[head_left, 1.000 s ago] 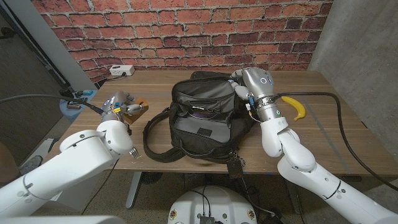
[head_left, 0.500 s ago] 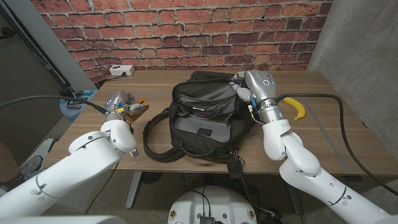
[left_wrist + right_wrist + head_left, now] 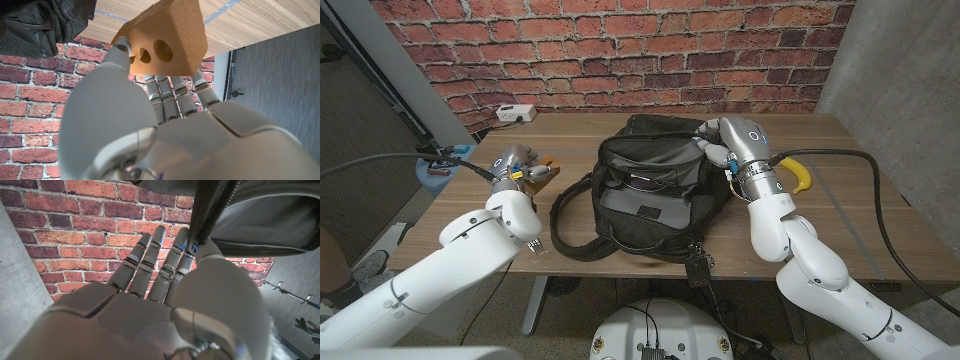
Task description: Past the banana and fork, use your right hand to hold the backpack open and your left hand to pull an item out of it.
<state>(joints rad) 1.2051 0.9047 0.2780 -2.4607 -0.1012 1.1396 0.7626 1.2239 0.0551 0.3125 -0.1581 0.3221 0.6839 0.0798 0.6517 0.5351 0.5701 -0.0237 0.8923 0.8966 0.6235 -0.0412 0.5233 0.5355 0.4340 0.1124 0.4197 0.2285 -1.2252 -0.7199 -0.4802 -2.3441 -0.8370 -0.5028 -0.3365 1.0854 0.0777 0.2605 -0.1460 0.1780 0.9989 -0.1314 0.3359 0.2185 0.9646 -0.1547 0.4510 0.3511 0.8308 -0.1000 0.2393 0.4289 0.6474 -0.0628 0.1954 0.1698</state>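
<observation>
One open black backpack (image 3: 655, 190) shows dark, unclear contents.

You have nothing readable here: no lettering, brand, number or sign can be made out on the backpack (image 3: 650, 195), on the white power strip (image 3: 516, 113) beyond it on the counter (image 3: 840, 200), or on either arm.

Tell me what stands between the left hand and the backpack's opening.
Nothing visible stands on the table between the left hand and the backpack. But that hand already holds an orange holed block, so it is not free to reach in.
</observation>
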